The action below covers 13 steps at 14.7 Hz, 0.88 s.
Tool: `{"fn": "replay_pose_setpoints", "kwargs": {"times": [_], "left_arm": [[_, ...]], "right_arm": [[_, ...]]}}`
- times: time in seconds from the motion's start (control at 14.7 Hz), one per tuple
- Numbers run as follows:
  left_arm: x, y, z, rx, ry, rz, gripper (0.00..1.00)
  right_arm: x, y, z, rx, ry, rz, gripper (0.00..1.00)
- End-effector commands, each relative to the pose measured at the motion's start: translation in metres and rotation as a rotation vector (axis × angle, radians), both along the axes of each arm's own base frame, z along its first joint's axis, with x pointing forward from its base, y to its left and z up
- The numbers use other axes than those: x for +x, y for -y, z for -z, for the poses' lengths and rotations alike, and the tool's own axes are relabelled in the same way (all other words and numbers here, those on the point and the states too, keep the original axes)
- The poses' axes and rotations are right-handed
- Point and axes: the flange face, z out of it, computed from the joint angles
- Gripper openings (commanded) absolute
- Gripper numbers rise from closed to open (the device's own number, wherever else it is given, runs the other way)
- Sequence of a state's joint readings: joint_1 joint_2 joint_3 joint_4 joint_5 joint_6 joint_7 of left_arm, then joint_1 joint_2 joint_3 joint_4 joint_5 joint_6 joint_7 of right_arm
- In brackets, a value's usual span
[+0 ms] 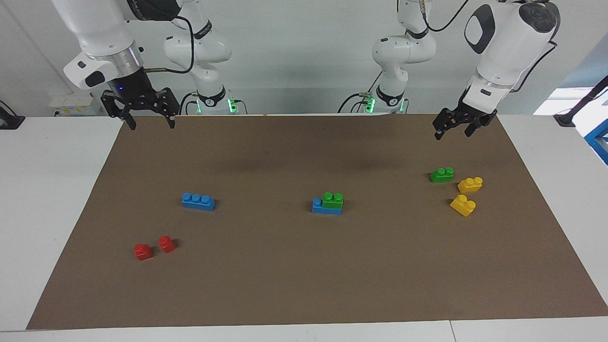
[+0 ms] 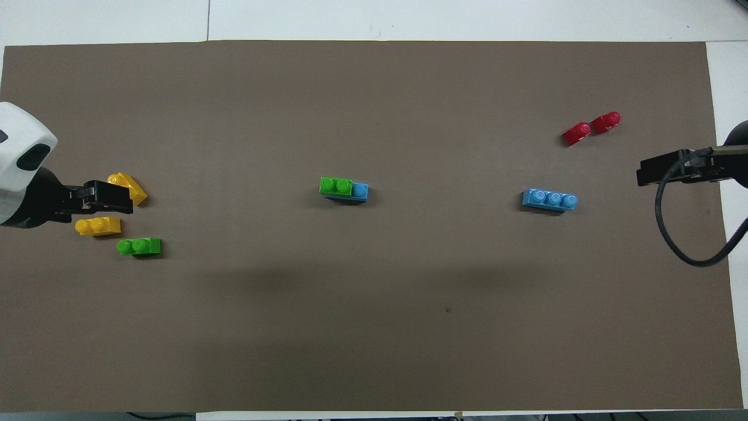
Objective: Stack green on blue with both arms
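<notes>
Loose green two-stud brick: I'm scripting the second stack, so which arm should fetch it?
Probably left: the open left gripper hangs at that end, near the loose green two-stud plastic brick.

Left claw [image 1: 453,131] and right claw [image 1: 149,123] hang raised, fingers spread.

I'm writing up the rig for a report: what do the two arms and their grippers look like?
Both arms are glossy white with rounded, jointed segments and dark grey panels. Black cables run along them, and green lights glow at their bases. The left gripper and right gripper are black, two-fingered, with linkage frames; the right arm has a silver wrist ring with a small blue light.
</notes>
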<state>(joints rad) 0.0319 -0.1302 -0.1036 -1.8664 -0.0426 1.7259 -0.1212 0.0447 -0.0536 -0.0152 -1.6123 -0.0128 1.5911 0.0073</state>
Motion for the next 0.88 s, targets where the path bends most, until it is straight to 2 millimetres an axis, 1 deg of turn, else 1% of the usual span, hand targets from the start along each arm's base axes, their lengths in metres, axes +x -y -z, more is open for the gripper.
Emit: {"fn": "replay_pose_setpoints", "kwargs": {"times": [0.0, 0.14, 0.82], "left_arm": [[-0.0007, -0.0014, -0.0034, -0.015, -0.015, 0.01, 1.0], [-0.0011, -0.0014, -0.0042, -0.015, -0.013, 0.01, 1.0], [-0.0005, -0.0008, -0.0043, -0.014, -0.012, 0.01, 1.0]], "right_arm": [[0.0, 0.0081, -0.0028, -0.02, -0.011, 0.0, 1.0], [-0.0011, 0.0128, -0.0017, -0.017, -0.018, 0.009, 1.0], [-0.0022, 0.0098, -0.0011, -0.005, -0.02, 0.006, 1.0]]}}
